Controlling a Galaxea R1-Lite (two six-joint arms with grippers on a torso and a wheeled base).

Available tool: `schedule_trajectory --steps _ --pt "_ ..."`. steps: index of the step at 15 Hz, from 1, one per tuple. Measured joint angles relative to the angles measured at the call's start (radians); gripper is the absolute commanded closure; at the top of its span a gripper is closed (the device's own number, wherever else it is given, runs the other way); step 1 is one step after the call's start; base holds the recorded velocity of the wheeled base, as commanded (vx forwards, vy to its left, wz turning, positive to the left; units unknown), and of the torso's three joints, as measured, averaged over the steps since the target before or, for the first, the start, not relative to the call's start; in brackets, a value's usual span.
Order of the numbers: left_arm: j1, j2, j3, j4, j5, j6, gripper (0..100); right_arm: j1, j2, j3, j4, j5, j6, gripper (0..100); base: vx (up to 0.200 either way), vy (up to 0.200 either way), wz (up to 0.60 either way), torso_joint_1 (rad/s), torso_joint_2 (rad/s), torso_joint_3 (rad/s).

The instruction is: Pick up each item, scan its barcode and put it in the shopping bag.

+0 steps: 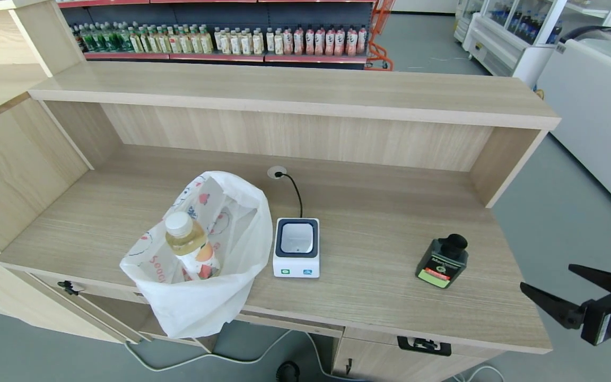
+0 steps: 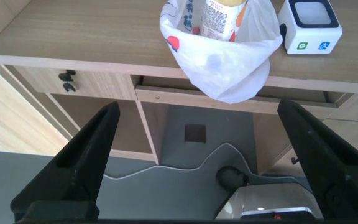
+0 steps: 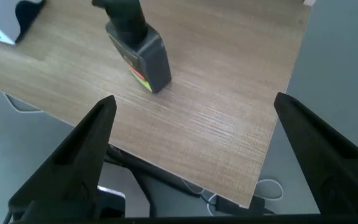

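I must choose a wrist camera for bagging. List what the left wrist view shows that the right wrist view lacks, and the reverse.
Left wrist view alone: the white shopping bag hanging over the counter edge with a drink bottle inside, the drawer front below, the open left gripper. Right wrist view alone: the dark bottle on the counter, the open right gripper. Both: the wooden counter and the white scanner, just its corner in the right wrist view.

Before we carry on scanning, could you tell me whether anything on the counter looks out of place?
The white shopping bag bulges over the counter's front edge, with a drink bottle leaning inside it. Nothing looks spilled or damaged.
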Motion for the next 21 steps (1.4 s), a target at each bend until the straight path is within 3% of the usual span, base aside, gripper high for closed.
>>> schedule_trajectory --steps 9,15,21 --pt "0.0 0.0 0.0 0.0 0.0 0.0 0 0.103 0.153 -0.056 -0.05 0.01 -0.195 0 0.0 0.0 0.0 0.0 0.0 0.0" --pt "0.0 0.0 0.0 0.0 0.0 0.0 0 0.133 0.287 -0.136 -0.104 0.016 -0.225 0 0.0 0.0 0.0 0.0 0.0 0.0" --pt "0.0 0.0 0.0 0.0 0.0 0.0 0 0.159 0.473 -0.269 -0.127 0.169 -0.392 0 0.0 0.0 0.0 0.0 0.0 0.0"
